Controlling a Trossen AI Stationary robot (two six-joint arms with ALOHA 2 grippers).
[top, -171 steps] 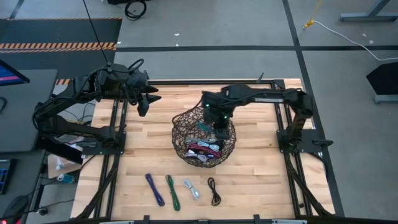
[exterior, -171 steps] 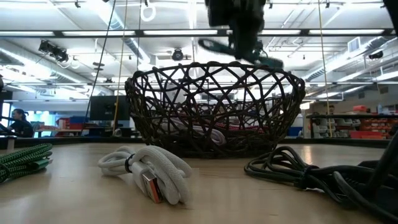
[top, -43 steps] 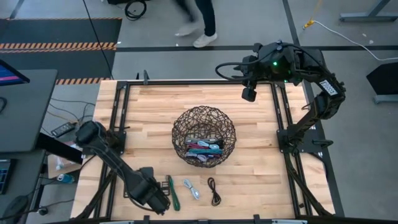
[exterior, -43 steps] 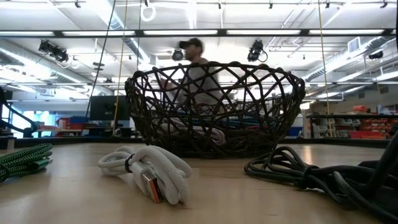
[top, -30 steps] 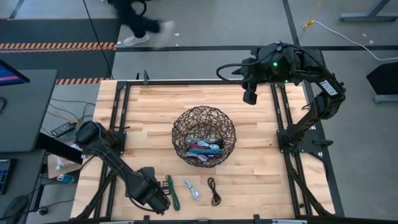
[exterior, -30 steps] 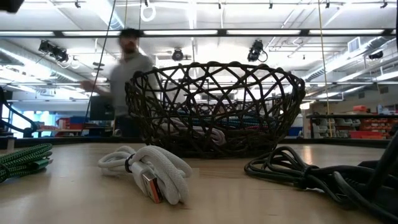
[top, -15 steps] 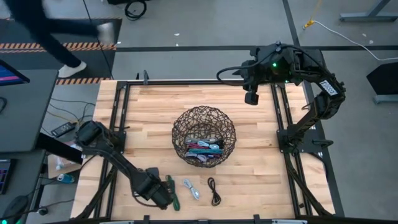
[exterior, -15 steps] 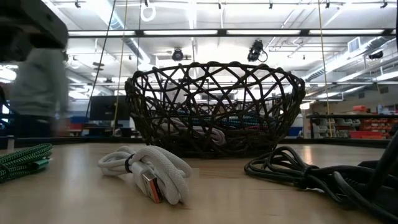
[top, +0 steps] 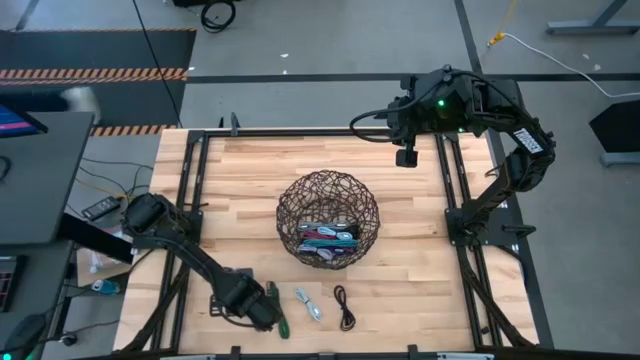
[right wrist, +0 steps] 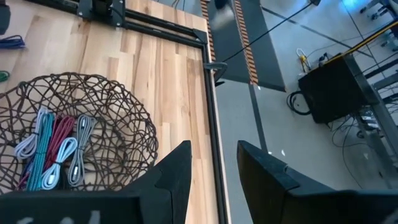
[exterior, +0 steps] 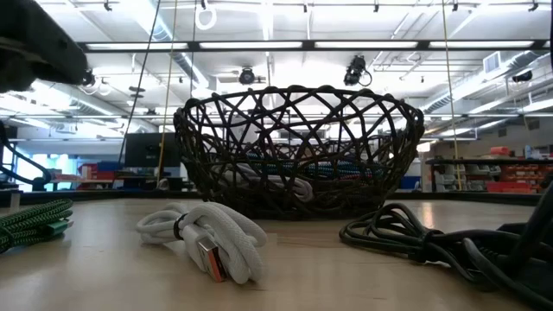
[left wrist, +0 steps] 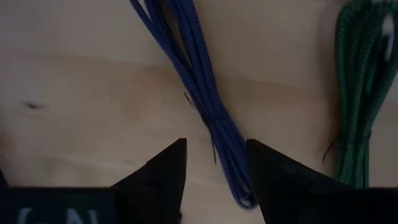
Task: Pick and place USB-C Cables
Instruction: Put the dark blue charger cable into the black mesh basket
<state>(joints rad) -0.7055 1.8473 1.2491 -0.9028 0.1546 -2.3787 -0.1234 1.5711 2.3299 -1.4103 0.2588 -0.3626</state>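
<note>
Your left gripper (left wrist: 214,168) is down low at the table's (top: 230,200) front-left, arm stretched out along the boards, fingers parted with a clear gap. Right between those fingers lies the purple cable (left wrist: 199,99), a slim folded bundle whose long axis runs away from the gripper, its folded end sitting in the gap; whether a finger touches it, you cannot tell from here. In the high view that bundle is hidden under the wrist.

Just beside your gripper, on its far side from the arm's base, the green cable (top: 277,307) lies with its length running front to back (the wrist view shows it at an angle to the purple one (left wrist: 357,93)). Next along, the white cable (top: 307,303) lies slightly angled, then the black cable (top: 343,305) in a loose loop, both apart from your fingers.

Further back, mid-table, the wire basket (top: 290,200) holds several bundles (top: 328,240) lying side by side across it.

Your right gripper (top: 406,157) waits well away at the back-right edge, arm folded high, fingers parted around nothing, looking down past the basket (right wrist: 134,118).
</note>
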